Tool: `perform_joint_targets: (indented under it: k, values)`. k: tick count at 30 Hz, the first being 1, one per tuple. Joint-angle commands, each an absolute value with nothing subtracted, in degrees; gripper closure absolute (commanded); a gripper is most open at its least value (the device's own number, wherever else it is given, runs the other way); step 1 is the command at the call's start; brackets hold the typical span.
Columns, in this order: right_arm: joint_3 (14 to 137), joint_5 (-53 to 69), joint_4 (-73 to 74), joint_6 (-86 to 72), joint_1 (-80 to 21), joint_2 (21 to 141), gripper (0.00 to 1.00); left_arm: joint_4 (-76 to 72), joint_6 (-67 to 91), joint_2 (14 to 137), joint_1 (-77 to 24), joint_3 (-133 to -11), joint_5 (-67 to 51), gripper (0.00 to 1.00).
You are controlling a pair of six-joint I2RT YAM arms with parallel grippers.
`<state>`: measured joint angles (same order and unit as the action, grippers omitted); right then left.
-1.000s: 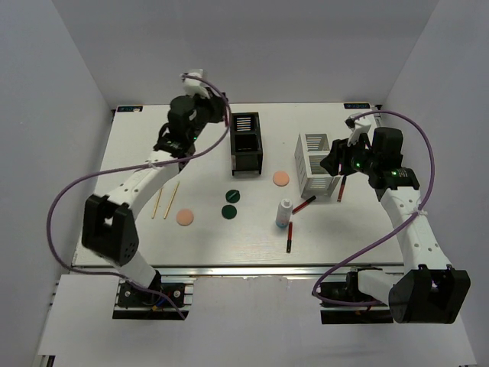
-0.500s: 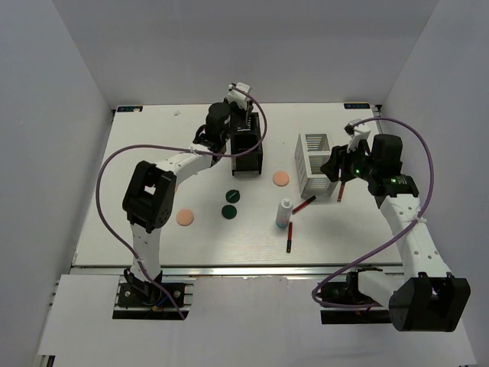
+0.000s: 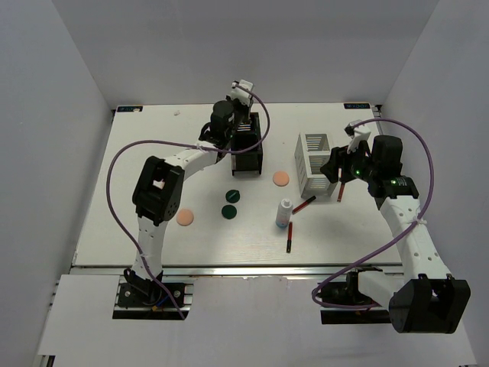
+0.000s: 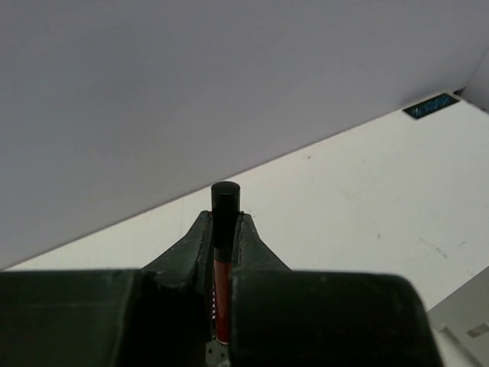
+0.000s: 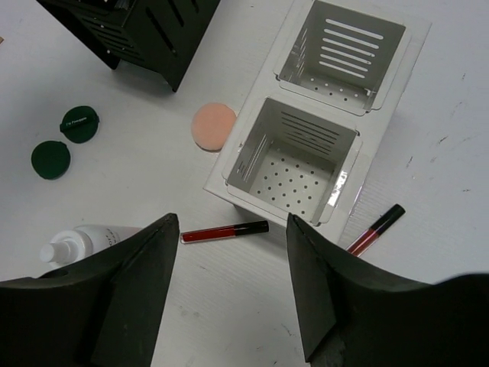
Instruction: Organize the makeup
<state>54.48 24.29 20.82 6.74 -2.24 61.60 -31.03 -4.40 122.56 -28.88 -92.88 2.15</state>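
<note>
- Where the left claw [image 4: 221, 229] reaches over the far end of the black organizer [image 3: 246, 153], its jaws are pinched tight on a capped red tube [image 4: 226, 200].
- One peach puff [image 3: 184, 217] lies near-left on the tabletop [image 3: 137, 153], with two green discs [image 3: 234, 196] to its right.
- A second puff [image 3: 281, 178] sits between the organizers, and the white bottle [image 3: 284, 212] stands nearer.
- Loose red tubes [image 3: 303, 204] lie near and right of the white organizer [image 3: 313, 157].
- Right claw [image 5: 231, 229] hangs above that organizer's right side, spread wide and empty.
</note>
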Motion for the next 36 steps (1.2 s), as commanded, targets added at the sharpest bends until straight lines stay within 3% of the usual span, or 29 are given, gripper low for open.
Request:
perform_joint_targets:
  k: [1, 5, 6, 8, 10, 16, 18, 22, 24, 26, 27, 30, 32, 33, 34, 36]
  values:
    - [54.41, 23.73, 18.98, 8.17, -1.93, 61.17, 0.35, -30.23, -5.01, 122.26, -28.83, -93.52, 3.07, 1.0]
    - [53.62, 23.64, 18.81, 8.0, -1.85, 60.73, 0.3, -30.67, -4.57, 121.12, -28.83, -91.41, 3.6, 1.0]
    - [53.44, 23.64, 18.81, 7.91, -1.85, 60.65, 0.27, -30.85, -4.48, 120.94, -28.83, -91.15, 3.78, 0.9]
    - [53.26, 23.64, 18.9, 7.65, -1.67, 60.82, 0.24, -31.02, -4.31, 120.76, -28.74, -90.62, 4.13, 0.84]
    - [53.26, 23.21, 18.81, 7.47, -1.32, 60.91, 0.21, -31.2, -3.87, 120.67, -28.83, -90.62, 4.48, 0.67]
    - [53.09, 20.57, 20.21, 3.61, 2.01, 62.57, 0.19, -31.2, -3.17, 119.54, -28.83, -89.83, 5.01, 0.43]
    - [52.82, 20.48, 20.83, 1.6, 3.07, 63.1, 0.2, -31.38, -2.99, 119.01, -28.74, -89.21, 5.1, 0.4]
    - [52.38, 19.78, 21.44, -1.65, 5.79, 63.81, 0.25, -31.9, -2.47, 116.73, -28.83, -88.51, 5.62, 0.38]
    - [52.47, 18.11, 21.97, -3.07, 6.5, 65.03, 0.32, -31.3, -1.85, 115.15, -28.83, -88.51, 5.71, 0.42]
    - [52.56, 17.14, 23.9, -5.27, 7.73, 66.0, 0.38, -30.24, -0.62, 111.65, -28.83, -88.42, 5.89, 0.53]
    - [52.47, 17.66, 24.34, -5.53, 8.26, 66.96, 0.43, -28.32, 2.34, 110.32, -28.83, -88.33, 5.8, 0.7]
    - [51.59, 17.66, 24.7, -6.15, 8.35, 68.89, 0.48, -20.7, 6.05, 104.34, -28.83, -88.24, 4.23, 0.84]
    - [51.15, 17.23, 24.35, -6.59, 8.35, 70.57, 0.5, -17.07, 8.25, 100.92, -28.65, -86.32, 0.64, 0.82]
    - [51.07, 16.1, 24.08, -6.77, 8.26, 72.66, 0.52, -14.27, 9.31, 97.07, -28.48, -85.0, -0.78, 0.77]
    - [51.06, 15.39, 23.82, -7.03, 8.35, 73.82, 0.52, -13.28, 11.58, 95.03, -28.39, -83.34, -3.05, 0.58]
    - [51.06, 13.9, 21.72, -8.17, 8.35, 76.97, 0.52, -11.79, 15.36, 88.55, -28.39, -76.93, -6.31, 0.45]
